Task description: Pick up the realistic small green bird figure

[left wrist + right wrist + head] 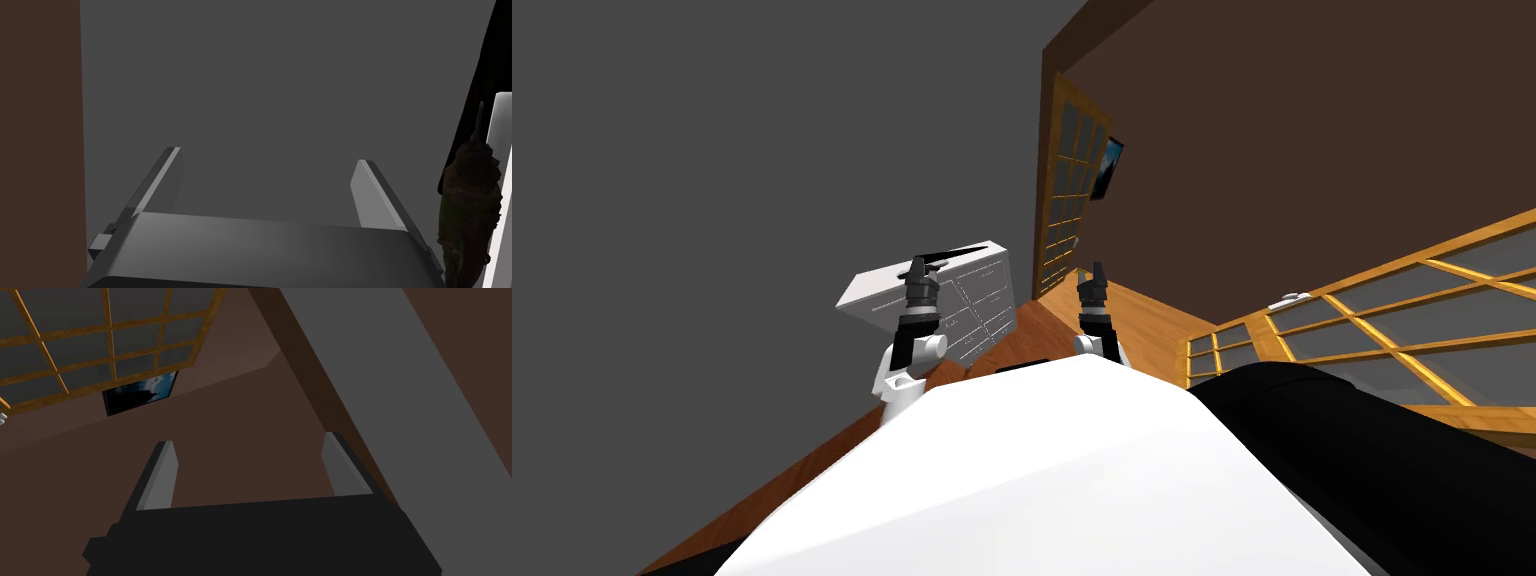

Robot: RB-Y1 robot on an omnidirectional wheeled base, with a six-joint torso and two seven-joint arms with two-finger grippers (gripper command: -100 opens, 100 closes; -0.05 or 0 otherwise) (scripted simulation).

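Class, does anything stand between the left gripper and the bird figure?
Nothing visible does. The bird figure lies just outside one finger of the open left gripper, beside a white cabinet edge.

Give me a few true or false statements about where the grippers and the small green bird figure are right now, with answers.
1. The left gripper is open and empty. True.
2. The dark green bird figure sits between the left gripper's fingers. False: it is outside them, off to one side.
3. The right gripper is shut. False: it is open.
4. The left gripper is close to a white boxy cabinet. True.
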